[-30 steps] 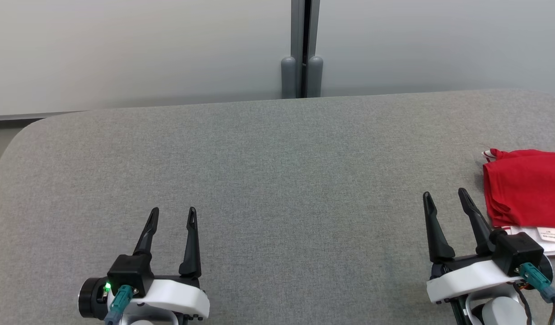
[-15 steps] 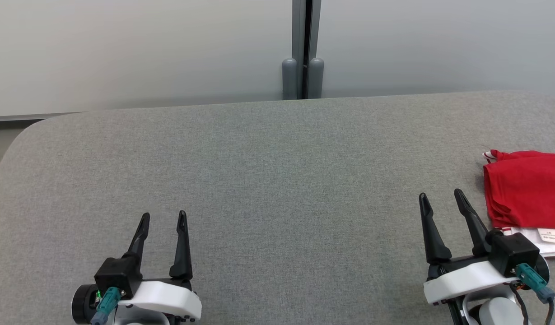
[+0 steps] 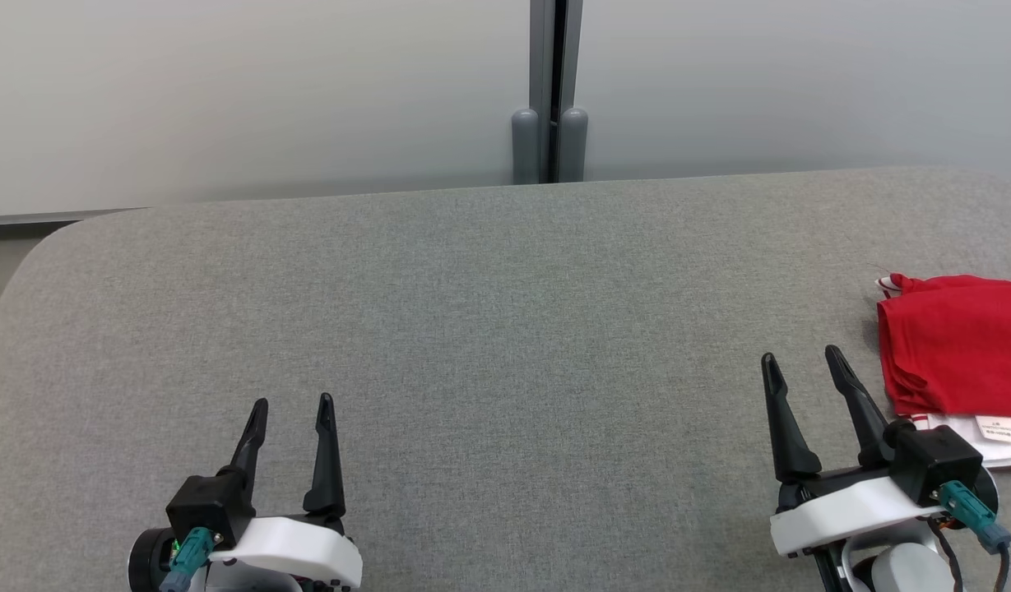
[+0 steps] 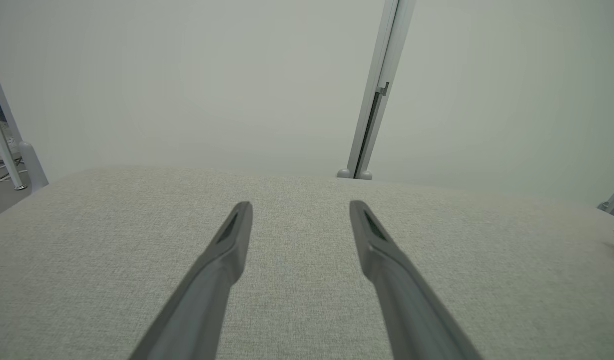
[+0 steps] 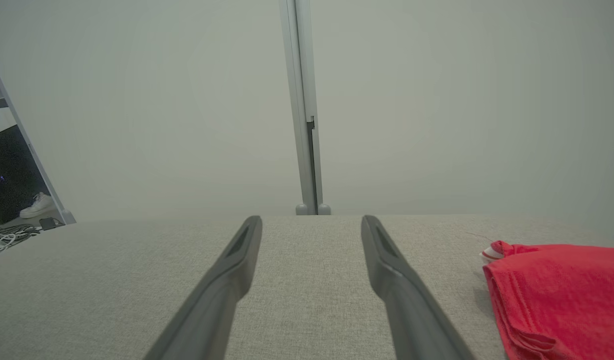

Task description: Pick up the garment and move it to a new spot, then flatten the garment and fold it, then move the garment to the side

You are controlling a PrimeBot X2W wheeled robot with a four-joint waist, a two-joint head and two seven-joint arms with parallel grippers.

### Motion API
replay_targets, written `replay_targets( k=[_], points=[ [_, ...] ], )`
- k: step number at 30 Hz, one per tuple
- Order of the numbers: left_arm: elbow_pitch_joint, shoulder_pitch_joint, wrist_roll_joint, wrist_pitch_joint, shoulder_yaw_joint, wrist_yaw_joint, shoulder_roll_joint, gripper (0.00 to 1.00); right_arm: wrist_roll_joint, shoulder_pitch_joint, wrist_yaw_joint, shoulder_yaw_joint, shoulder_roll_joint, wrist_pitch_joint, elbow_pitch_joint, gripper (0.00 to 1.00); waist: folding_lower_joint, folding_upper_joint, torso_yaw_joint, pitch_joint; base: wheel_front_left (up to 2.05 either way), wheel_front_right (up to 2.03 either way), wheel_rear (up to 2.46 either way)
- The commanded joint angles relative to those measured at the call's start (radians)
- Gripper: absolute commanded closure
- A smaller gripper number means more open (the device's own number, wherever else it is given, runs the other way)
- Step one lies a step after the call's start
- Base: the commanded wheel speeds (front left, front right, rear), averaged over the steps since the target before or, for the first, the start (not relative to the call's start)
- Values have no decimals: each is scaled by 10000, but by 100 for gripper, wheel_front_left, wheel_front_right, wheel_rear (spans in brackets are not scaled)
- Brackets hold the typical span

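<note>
The left gripper and right gripper hover spread and empty over the grey surface, while the folded red garment lies just right of the right gripper, apparently set aside, so nothing needs holding.

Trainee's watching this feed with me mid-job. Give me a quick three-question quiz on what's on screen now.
1. True or false: the red garment lies on the right side of the grey table.
2. Which is nearer the garment: A, left gripper; B, right gripper?
3. Fill in: both grippers stand ___, holding nothing.
Key: 1 true; 2 B; 3 open.
</note>
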Motion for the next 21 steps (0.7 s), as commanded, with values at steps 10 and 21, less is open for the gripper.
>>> replay_targets(
  k=[10,21],
  points=[
    [218,142,-232,15,-20,-60,-33,100,77,158,0,26,6,5,213,100,0,-1,-3,15,0,0,0],
    [166,20,-2189,555,369,-392,-8,100,2186,175,0,-338,62,547,83,100,0,-1,-27,-21,0,0,0]
  ],
)
